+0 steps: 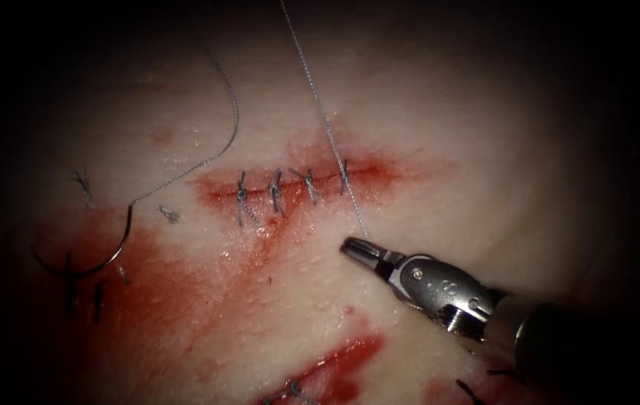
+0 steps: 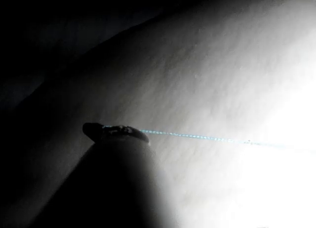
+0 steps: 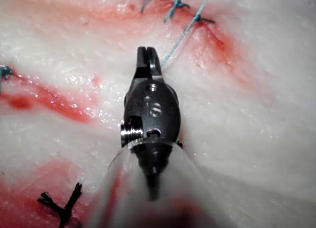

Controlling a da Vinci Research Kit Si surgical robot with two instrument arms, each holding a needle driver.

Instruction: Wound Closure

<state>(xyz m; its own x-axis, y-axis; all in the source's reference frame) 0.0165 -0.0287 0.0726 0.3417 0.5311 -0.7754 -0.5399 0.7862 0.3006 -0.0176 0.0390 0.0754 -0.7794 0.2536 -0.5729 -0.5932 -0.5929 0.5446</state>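
The right tool [image 1: 355, 248], at the frame's lower right, is clenched on the thread [image 1: 320, 112] below the cut [image 1: 297, 182]. The thread runs taut to the top. The needle [image 1: 102, 251] lies free at far left, curve opening upward. The left tool [image 2: 116, 133] grasps thread.

Cut ends of thread [image 1: 82, 186] were seen scattered at the endoscope view's left, where red fluid [image 1: 177, 300] was spread widely.
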